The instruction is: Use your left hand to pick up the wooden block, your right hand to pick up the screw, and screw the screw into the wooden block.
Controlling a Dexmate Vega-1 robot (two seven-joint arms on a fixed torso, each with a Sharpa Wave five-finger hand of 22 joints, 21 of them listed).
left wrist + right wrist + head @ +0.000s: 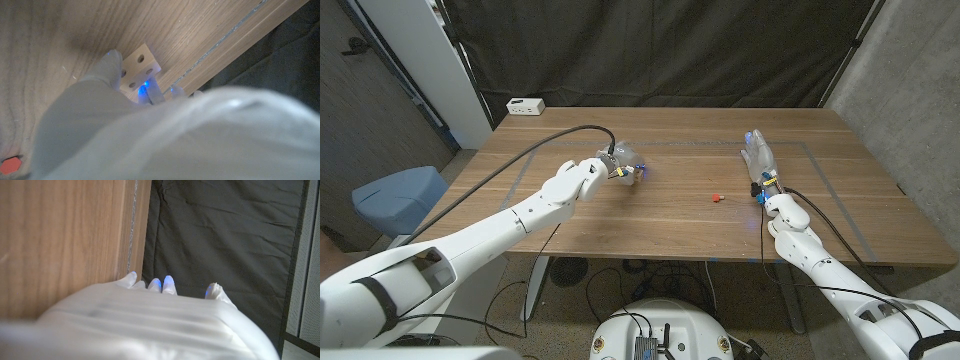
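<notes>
The wooden block [139,67] is pale with round holes and lies on the table; in the head view my left hand [618,164] covers most of it. In the left wrist view that hand's fingers [111,64] press the block from two sides, gripping it. The small red screw [717,197] lies alone on the table between the two hands and also appears at the wrist picture's corner [9,164]. My right hand [758,158] stands to the right of the screw, fingers stretched out toward the far edge, holding nothing.
A white box [525,106] sits at the table's far left corner. A black cable [545,143] arcs over the table to my left wrist. A thin line [700,144] runs across the far part of the tabletop. A blue chair [395,195] stands beside the table's left edge.
</notes>
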